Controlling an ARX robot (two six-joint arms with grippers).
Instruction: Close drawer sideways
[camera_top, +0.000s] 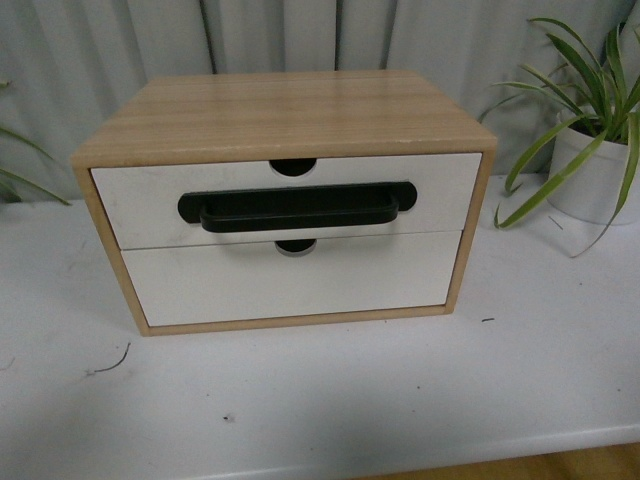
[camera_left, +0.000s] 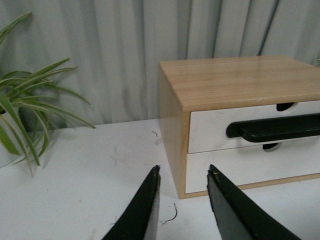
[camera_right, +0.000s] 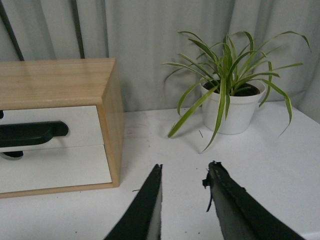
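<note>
The drawer (camera_top: 430, 190) is the upper one in a light wooden cabinet (camera_top: 290, 110) on a white table. It has a white front, a wide black bar handle (camera_top: 297, 208) and a half-round notch (camera_top: 292, 166) in its top edge. Its front is flush with the cabinet face. Neither gripper shows in the front view. My left gripper (camera_left: 185, 170) is open and empty, well back in front of the cabinet's left front corner; the drawer (camera_left: 210, 130) lies beyond it. My right gripper (camera_right: 186, 166) is open and empty, off the cabinet's right side, with the drawer (camera_right: 82, 122) to one side.
A plain white lower drawer front (camera_top: 290, 285) sits under the handled one. A potted plant in a white pot (camera_top: 590, 170) stands right of the cabinet, also in the right wrist view (camera_right: 232, 107). Another plant (camera_left: 25, 100) stands to the left. The table's front edge (camera_top: 500, 452) is near.
</note>
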